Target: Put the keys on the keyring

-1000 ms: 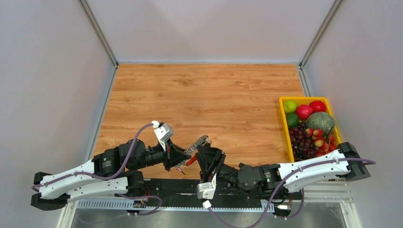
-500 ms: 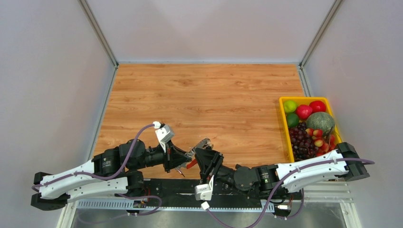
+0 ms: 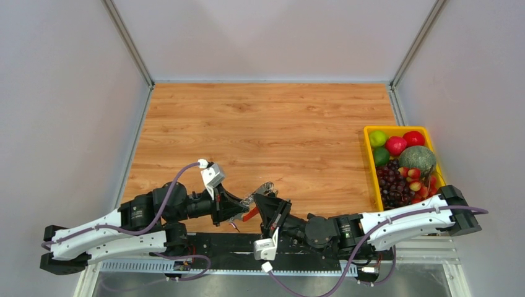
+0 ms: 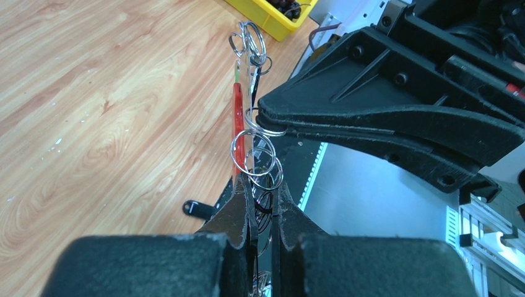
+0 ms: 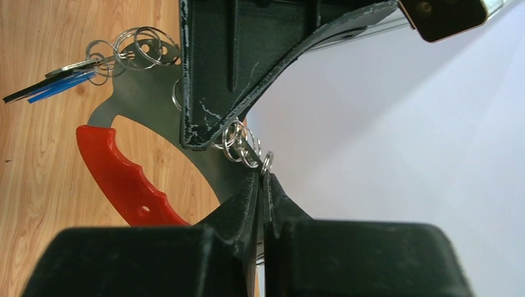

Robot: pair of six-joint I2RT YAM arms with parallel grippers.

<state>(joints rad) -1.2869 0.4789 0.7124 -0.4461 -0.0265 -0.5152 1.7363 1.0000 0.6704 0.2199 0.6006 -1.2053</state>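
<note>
The keyring shows in the top view as a red loop (image 3: 249, 214) with a silvery chain (image 3: 260, 187), held above the table's near edge between both grippers. My left gripper (image 4: 260, 185) is shut on the red loop (image 4: 238, 127) and its rings (image 4: 257, 158); the green tag (image 4: 237, 72) stands beyond. My right gripper (image 5: 262, 175) is shut on a small ring (image 5: 266, 163) of the chain. Keys (image 5: 59, 82) with black and blue heads hang from rings at the loop's (image 5: 121, 176) far end. A black-headed key (image 4: 193, 208) lies on the table edge.
A yellow tray (image 3: 369, 170) of fruit stands at the right side of the wooden table (image 3: 266, 124). White walls close the left, back and right. The arms' bases and a metal rail run along the near edge.
My left gripper has shifted slightly toward the near edge, carrying the keyring with it. It stays shut; my right gripper has closed.
</note>
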